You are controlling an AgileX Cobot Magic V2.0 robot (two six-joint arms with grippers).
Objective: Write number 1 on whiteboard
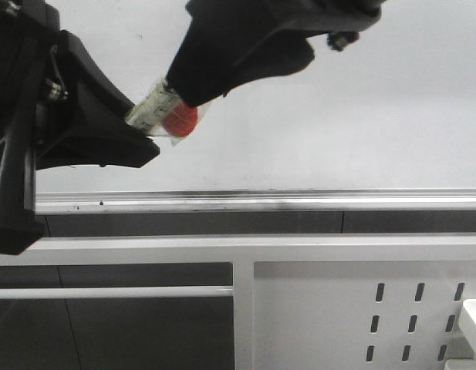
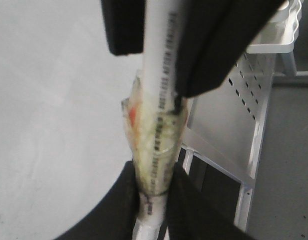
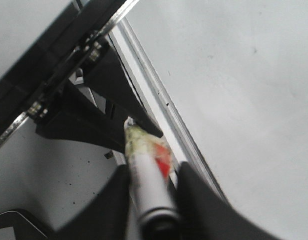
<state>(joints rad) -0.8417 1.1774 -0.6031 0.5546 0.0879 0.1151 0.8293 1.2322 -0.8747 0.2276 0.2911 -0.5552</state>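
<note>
A white marker (image 1: pixel 164 108) wrapped in yellowed tape with a red patch hangs in front of the whiteboard (image 1: pixel 338 131), above its silver rail (image 1: pixel 299 202). My left gripper (image 1: pixel 141 127) is shut on one end of it. My right gripper (image 1: pixel 187 96), reaching in from the top, is shut on the other end. In the left wrist view the marker (image 2: pixel 156 125) runs from my left gripper (image 2: pixel 153 205) up between the right gripper's fingers (image 2: pixel 208 50). In the right wrist view my right gripper (image 3: pixel 151 185) clasps the marker (image 3: pixel 146 170). No number 1 shows on the board.
Below the board runs a white frame bar (image 1: pixel 222 248) and a white perforated metal panel (image 1: pixel 338 308). The corner of a white tray (image 1: pixel 473 316) shows at the lower right. A white basket (image 2: pixel 283 30) shows in the left wrist view.
</note>
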